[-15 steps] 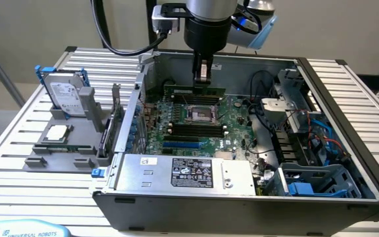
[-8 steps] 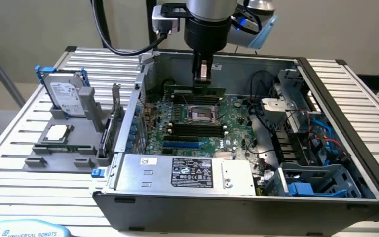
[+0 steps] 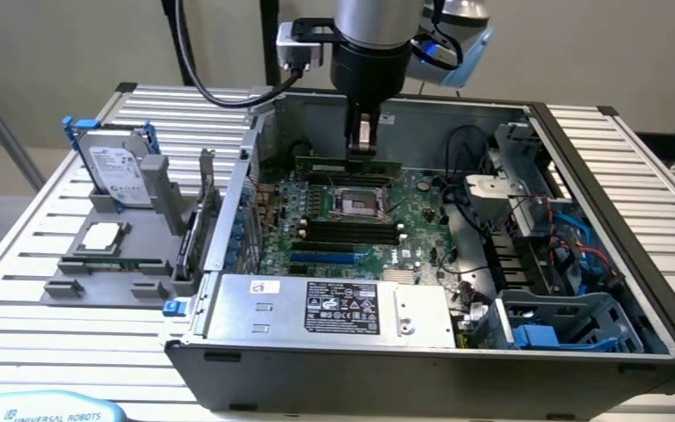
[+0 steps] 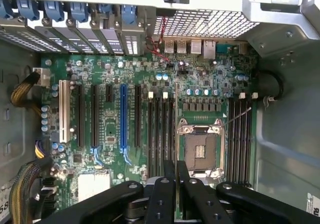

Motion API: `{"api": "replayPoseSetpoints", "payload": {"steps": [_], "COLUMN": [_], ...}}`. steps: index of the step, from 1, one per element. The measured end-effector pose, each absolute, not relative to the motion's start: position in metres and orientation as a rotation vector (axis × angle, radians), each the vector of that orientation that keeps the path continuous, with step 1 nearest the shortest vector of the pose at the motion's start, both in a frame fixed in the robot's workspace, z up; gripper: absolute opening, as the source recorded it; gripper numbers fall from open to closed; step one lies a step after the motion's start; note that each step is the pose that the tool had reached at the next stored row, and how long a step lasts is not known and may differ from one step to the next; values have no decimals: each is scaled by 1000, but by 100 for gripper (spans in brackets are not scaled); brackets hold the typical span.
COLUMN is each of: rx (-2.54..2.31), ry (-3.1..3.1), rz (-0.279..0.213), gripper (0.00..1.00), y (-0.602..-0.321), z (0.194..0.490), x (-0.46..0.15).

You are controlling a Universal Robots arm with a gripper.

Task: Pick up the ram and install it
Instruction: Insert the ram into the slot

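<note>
Inside the open computer case (image 3: 431,374), close to its back wall, the arm (image 3: 373,35) hung straight down from above, its silver wrist segment upright and the claw (image 3: 364,151) pointing at the motherboard (image 3: 420,233). The claw was clamped on the ram (image 3: 320,163), its two narrow fingers pinching the thin green stick near the middle of its upper edge. The ram lay level, standing on its long edge, its length running across from the exterior view's left to right. It sat between the back wall and the empty processor socket (image 3: 355,204), over the board. Its lower edge hung clear above the slots there. A bank of dark memory slots (image 3: 340,231) lay on the nearer side of the socket, well clear of the stick. In the wrist view the black fingers came close together above the board, with the socket just beyond their tips and long slots on either side of it. Outside the case, on the slatted desk (image 3: 32,352) at the exterior view's left, a grey fixture (image 3: 68,286) carried an upright hard drive (image 3: 119,167) and a small square processor chip (image 3: 101,236).
</note>
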State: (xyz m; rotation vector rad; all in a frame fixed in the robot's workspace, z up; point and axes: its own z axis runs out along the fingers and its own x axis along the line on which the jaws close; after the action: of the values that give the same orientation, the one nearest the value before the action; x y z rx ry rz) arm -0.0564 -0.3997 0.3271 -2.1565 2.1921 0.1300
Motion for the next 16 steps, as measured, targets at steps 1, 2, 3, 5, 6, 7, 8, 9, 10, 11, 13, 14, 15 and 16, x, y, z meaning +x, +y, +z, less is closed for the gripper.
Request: {"api": "replayPoseSetpoints", "payload": {"steps": [1, 2, 3, 5, 6, 7, 8, 9, 10, 11, 13, 14, 15, 16], "rx": [-2159, -2162, -2166, -2174, -2178, -2181, -2184, -2185, -2186, -2186, -2186, -2186, -2186, -2186], "ry": [2194, 2195, 2198, 2202, 2205, 2207, 2209, 2210, 2210, 2210, 2210, 2210, 2210, 2210], "rz": [126, 121, 115, 103, 96, 89, 85, 83, 82, 82, 82, 82, 82, 82], "gripper": [13, 13, 13, 13, 13, 13, 13, 13, 13, 13, 13, 13, 13, 13], "y": [-399, -398, -397, -397, -396, -396, -395, -394, -394, -394, -393, -393, -393, -393], "z": [325, 324, 323, 321, 320, 319, 317, 315, 313, 312, 308, 306, 304, 303], "x": [-55, -54, -53, -51, -50, -50, -49, -49, -49, -49, -49, -49, -49, -49]}}
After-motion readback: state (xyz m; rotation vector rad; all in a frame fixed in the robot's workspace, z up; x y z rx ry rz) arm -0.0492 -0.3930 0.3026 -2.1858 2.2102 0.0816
